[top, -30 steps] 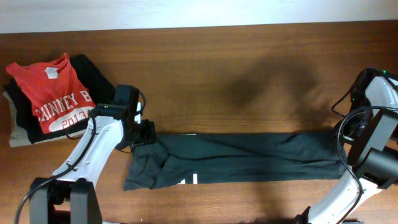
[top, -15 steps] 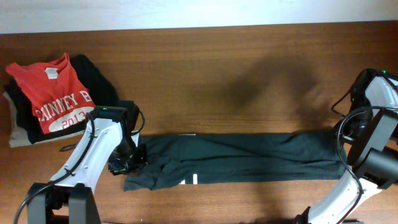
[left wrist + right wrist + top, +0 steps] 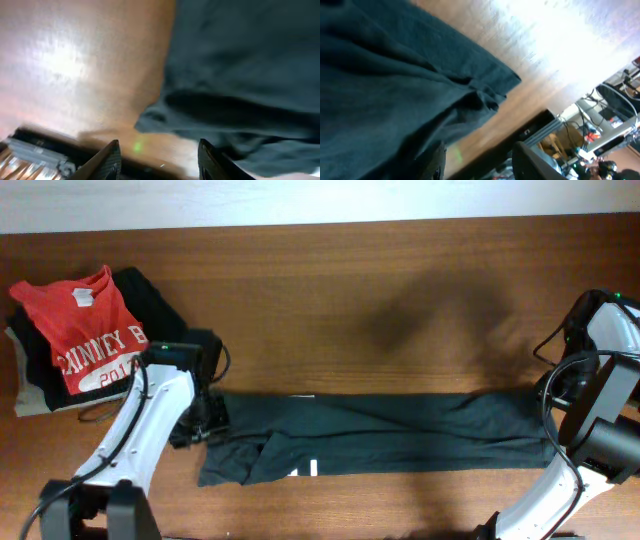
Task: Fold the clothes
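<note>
1. Task item. The dark teal-black soft-fabric T-shirt [image 3: 400,435] lies flat on the brown wooden worktop [image 3: 350,290]. It is folded into one long, narrow band running left to right along the near half. A small white printed mark [image 3: 312,469] shows on its near edge, left of centre. The band's left end is wider and creased.

2. Left hand [image 3: 159,157]. From the overhead camera I see it at the band's left end. In the left wrist camera its two fingers stand well apart, with bare worktop between them and the cloth edge just beyond the tips. It holds nothing.

3. Right hand [image 3: 480,160]. It sits at the band's right end. Its fingers are spread wide, and a rumpled corner of the cloth lies ahead of them, not between them. It holds nothing.

4. Surface. At the far left corner is a stack of folded garments: a red T-shirt with white lettering [image 3: 90,335] on top, a plain black garment [image 3: 150,295] beneath it, and a beige one [image 3: 30,395] at the bottom.

5. Room. A white wall strip [image 3: 300,200] borders the far edge. The right wrist camera shows blurred cables and equipment [image 3: 615,130] beyond the worktop.
</note>
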